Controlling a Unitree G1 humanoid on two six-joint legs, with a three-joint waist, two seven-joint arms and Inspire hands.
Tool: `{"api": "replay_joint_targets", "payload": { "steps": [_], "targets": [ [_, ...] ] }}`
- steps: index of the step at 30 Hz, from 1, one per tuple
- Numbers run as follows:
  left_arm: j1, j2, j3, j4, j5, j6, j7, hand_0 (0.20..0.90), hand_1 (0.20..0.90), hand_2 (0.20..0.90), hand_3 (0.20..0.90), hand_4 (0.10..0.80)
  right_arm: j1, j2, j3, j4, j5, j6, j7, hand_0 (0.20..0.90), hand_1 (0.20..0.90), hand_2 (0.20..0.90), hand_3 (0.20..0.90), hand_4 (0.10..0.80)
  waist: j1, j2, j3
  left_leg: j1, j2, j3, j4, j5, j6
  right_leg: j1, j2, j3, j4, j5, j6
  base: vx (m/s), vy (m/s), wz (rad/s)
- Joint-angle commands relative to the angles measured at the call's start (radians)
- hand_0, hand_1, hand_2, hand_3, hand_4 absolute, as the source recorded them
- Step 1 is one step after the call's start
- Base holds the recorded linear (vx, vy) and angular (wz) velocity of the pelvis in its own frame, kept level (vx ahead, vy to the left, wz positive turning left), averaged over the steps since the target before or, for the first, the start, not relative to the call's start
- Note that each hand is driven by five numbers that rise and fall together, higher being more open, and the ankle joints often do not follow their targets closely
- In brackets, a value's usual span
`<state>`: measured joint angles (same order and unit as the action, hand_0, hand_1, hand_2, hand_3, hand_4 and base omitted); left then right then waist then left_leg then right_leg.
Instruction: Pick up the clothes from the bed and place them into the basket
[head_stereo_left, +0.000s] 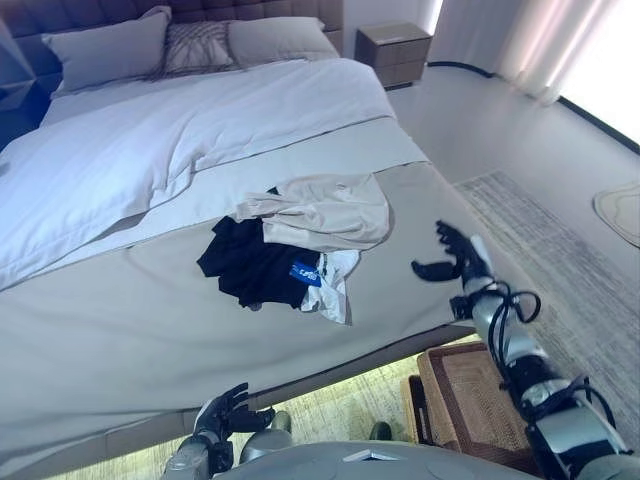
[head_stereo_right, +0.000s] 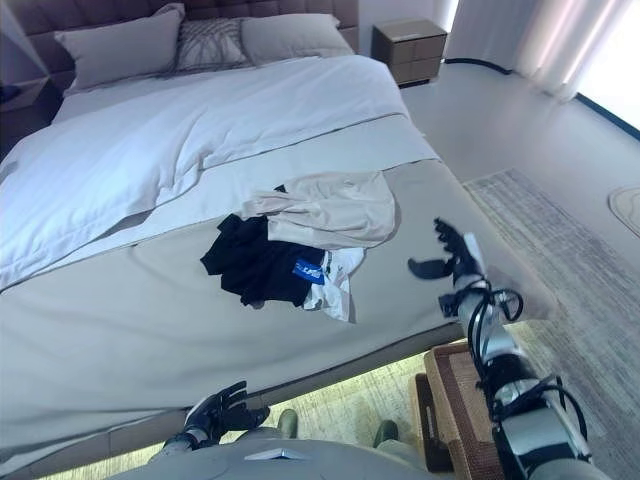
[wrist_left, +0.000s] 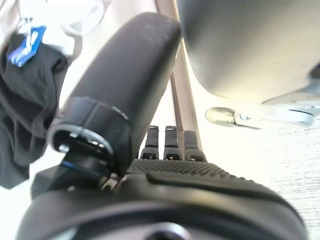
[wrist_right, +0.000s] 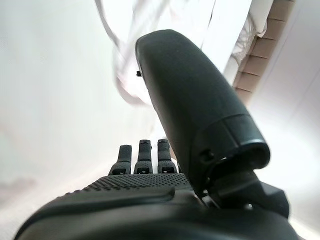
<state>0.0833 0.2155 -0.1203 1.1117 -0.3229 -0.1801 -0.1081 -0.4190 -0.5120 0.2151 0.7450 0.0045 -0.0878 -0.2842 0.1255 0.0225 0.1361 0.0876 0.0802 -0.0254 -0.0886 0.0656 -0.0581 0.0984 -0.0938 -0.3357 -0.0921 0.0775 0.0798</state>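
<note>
Bed: taupe cover across the foot half, white duvet folded back toward the headboard at 11 o'clock in the head views; nothing has been lifted off it yet.
Basket: brown woven rim seen on the floor at the foot of the bed, at about 5 o'clock, directly beneath the right forearm.
Clothes: one loose heap near the middle of the cover. Three pieces are made out: a beige garment on top toward 1 o'clock, a black garment spread toward 8 o'clock, a white piece with a blue tag at the near edge.
Heap long axis: judged to run from 8 o'clock to 2 o'clock, slantwise to the foot edge.
Right hand: raised above the near right part of the cover, fingers spread wide, thumb apart, nothing held. The heap lies at 9 o'clock from it, near but not touching.
Left hand: low, below the foot edge of the bed at 7 o'clock, fingers relaxed, nothing held; the heap lies at 12 to 1 o'clock from it, well apart.
Nearer hand: right, by judgement; its forearm also stands above the basket, so a short sideways reach is expected to be called for.
</note>
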Motion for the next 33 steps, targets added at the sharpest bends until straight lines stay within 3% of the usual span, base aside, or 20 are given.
{"api": "replay_joint_targets", "payload": {
  "steps": [1, 8, 10, 12, 13, 16, 20, 22, 33],
  "targets": [
    [-0.058, 0.052, -0.076, -0.043, 0.011, -0.071, -0.027, 0.900, 0.900, 0.900, 0.900, 0.800, -0.216, -0.098, 0.045, -0.100, -0.120, 0.003, -0.149, 0.900, 0.900, 0.900, 0.900, 0.800, 0.049, -0.026, 0.047, -0.061, -0.038, 0.026, 0.077, -0.068, 0.003, 0.000, -0.029, -0.017, 0.155, -0.159, -0.046, 0.005, 0.028, 0.25],
    [-0.118, 0.090, -0.170, -0.106, 0.007, -0.135, -0.057, 0.900, 0.900, 0.900, 0.900, 0.800, -0.479, -0.250, 0.098, -0.045, -0.207, 0.070, -0.217, 0.900, 0.900, 0.900, 0.900, 0.800, 0.100, 0.016, 0.180, -0.238, -0.073, -0.032, 0.201, -0.064, 0.008, -0.174, -0.057, -0.048, 0.333, -0.210, -0.074, -0.135, 0.030, 0.24],
    [-0.123, 0.106, -0.195, -0.137, 0.029, -0.202, -0.029, 0.900, 0.900, 0.900, 0.900, 0.800, -0.554, -0.296, 0.140, -0.020, -0.209, 0.078, -0.233, 0.900, 0.900, 0.900, 0.900, 0.800, 0.115, 0.038, 0.224, -0.297, -0.087, -0.048, 0.253, -0.062, 0.013, -0.238, -0.077, -0.053, 0.420, -0.229, -0.085, -0.077, 0.048, 0.15],
    [-0.120, 0.125, -0.211, -0.186, 0.076, -0.309, 0.132, 0.900, 0.900, 0.900, 0.900, 0.800, -0.604, -0.322, 0.171, -0.012, -0.197, 0.091, -0.233, 0.900, 0.900, 0.900, 0.900, 0.800, 0.124, 0.052, 0.258, -0.355, -0.107, -0.056, 0.323, -0.073, 0.021, -0.299, -0.100, -0.051, 0.507, -0.251, -0.096, 0.019, 0.014, 0.27],
    [-0.120, 0.140, -0.198, -0.219, 0.098, -0.356, 0.281, 0.900, 0.900, 0.900, 0.900, 0.800, -0.611, -0.326, 0.183, -0.017, -0.208, 0.100, -0.240, 0.900, 0.900, 0.900, 0.900, 0.800, 0.129, 0.050, 0.272, -0.370, -0.118, -0.060, 0.368, -0.111, 0.022, -0.320, -0.115, -0.034, 0.563, -0.291, -0.092, 0.075, -0.024, 0.28],
    [-0.121, 0.174, -0.139, -0.335, 0.092, -0.361, 0.430, 0.900, 0.900, 0.900, 0.900, 0.800, -0.636, -0.326, 0.193, -0.026, -0.217, 0.126, -0.253, 0.900, 0.900, 0.900, 0.900, 0.800, 0.149, 0.050, 0.308, -0.456, -0.144, -0.053, 0.478, -0.147, 0.043, -0.404, -0.151, -0.033, 0.681, -0.321, -0.100, 0.002, -0.026, 0.21],
    [-0.108, 0.222, -0.104, -0.463, 0.149, -0.368, 0.482, 0.900, 0.900, 0.900, 0.900, 0.800, -0.700, -0.339, 0.196, 0.004, -0.228, 0.152, -0.244, 0.900, 0.900, 0.900, 0.900, 0.800, 0.176, 0.060, 0.350, -0.578, -0.167, -0.030, 0.629, -0.194, 0.061, -0.513, -0.182, -0.039, 0.841, -0.362, -0.117, -0.021, -0.035, 0.11],
    [-0.123, 0.272, -0.106, -0.532, 0.154, -0.362, 0.507, 0.900, 0.900, 0.900, 0.900, 0.800, -0.775, -0.357, 0.230, 0.022, -0.221, 0.196, -0.226, 0.900, 0.900, 0.900, 0.900, 0.800, 0.181, 0.074, 0.373, -0.655, -0.176, -0.018, 0.716, -0.213, 0.070, -0.588, -0.189, -0.027, 0.930, -0.384, -0.125, -0.044, -0.009, 0.11],
    [-0.090, 0.356, -0.056, -0.680, 0.066, -0.399, 0.490, 0.900, 0.900, 0.900, 0.900, 0.800, -0.957, -0.427, 0.361, 0.124, -0.184, 0.256, -0.151, 0.900, 0.900, 0.900, 0.900, 0.800, 0.199, 0.096, 0.384, -0.898, -0.186, -0.004, 1.004, -0.293, 0.106, -0.838, -0.187, 0.018, 1.179, -0.451, -0.160, 0.013, -0.014, -0.01]
  ]
}}
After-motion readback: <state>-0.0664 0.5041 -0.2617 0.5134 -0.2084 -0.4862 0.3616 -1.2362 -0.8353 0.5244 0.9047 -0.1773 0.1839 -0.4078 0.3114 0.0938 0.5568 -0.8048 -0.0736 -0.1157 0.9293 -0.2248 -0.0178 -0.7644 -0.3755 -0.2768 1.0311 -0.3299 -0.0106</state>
